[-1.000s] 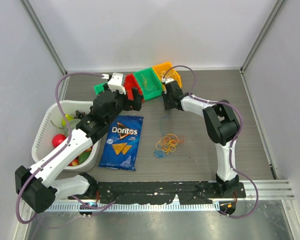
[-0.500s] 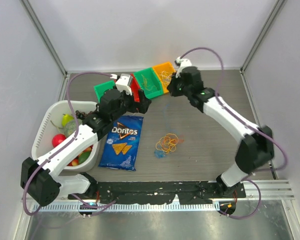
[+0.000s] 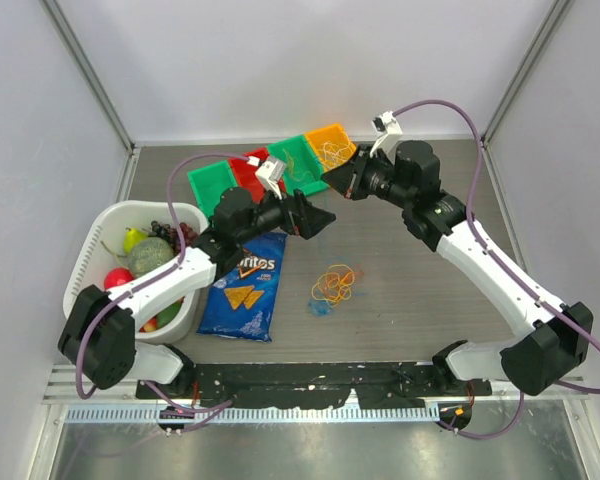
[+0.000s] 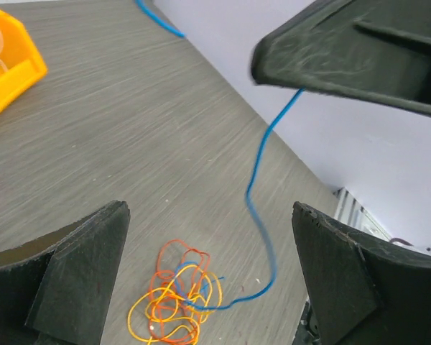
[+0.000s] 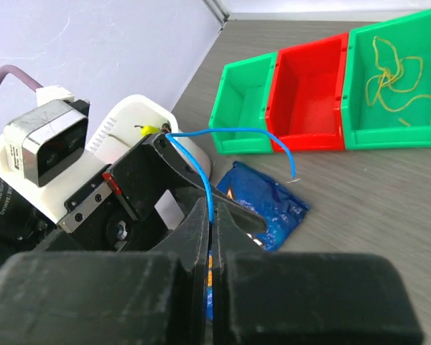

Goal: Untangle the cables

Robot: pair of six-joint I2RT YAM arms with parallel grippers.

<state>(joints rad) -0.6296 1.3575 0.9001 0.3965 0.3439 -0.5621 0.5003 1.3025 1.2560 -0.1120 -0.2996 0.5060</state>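
The cables (image 3: 333,287) are a small tangle of orange and yellow loops on the table, also in the left wrist view (image 4: 174,296). One blue cable (image 4: 255,205) rises out of the tangle. My right gripper (image 3: 332,181) is shut on that blue cable (image 5: 201,167) and holds it in the air; in its own view the right gripper (image 5: 213,205) pinches the strand with a free end curling away. My left gripper (image 3: 317,219) is open and empty, hovering above the table just below the right one. In its own view the left gripper (image 4: 210,212) has the blue strand hanging between its spread jaws, untouched.
A row of bins stands at the back: green (image 3: 208,183), red (image 3: 248,168), green (image 3: 300,160) holding yellow strands, and orange (image 3: 332,142). A blue Doritos bag (image 3: 245,283) lies left of the tangle. A white basket (image 3: 102,232) of toy fruit sits at far left.
My right arm has swung out and raised its elbow, its gripper staying by the bins with the blue cable. My left gripper has moved right, under the right gripper.
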